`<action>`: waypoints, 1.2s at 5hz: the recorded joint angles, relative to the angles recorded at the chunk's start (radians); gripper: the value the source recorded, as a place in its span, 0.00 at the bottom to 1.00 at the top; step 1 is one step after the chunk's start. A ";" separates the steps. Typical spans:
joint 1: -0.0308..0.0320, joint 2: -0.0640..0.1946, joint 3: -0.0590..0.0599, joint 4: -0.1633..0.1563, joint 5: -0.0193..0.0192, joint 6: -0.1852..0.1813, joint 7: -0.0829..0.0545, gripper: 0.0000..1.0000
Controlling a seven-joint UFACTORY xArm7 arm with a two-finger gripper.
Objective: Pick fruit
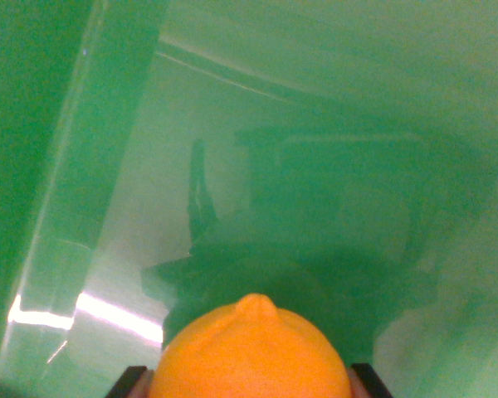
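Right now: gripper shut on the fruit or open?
Shut on the orange fruit: gripper has a dark fingertip against each side of it, above the green bin.

Gripper (pixel 249 383): one unit, seen from the wrist camera, lying at the bottom edge of the view. Only the two dark fingertips (pixel 129 381) showed, one at the wrist view's lower left, one at its lower right, both cut off by the frame edge. Jaws stood apart by the width of the orange fruit (pixel 251 352), which sat between them and touched each tip on its inner side. Grip state: closed on the fruit. Arm and wrist body: out of view; pose could not be told.
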 joint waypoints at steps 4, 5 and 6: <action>-0.0009 -0.018 0.000 0.025 0.0017 0.043 0.000 1.00; -0.0015 -0.030 -0.001 0.042 0.0028 0.073 0.000 1.00; -0.0015 -0.030 -0.001 0.042 0.0028 0.073 0.000 1.00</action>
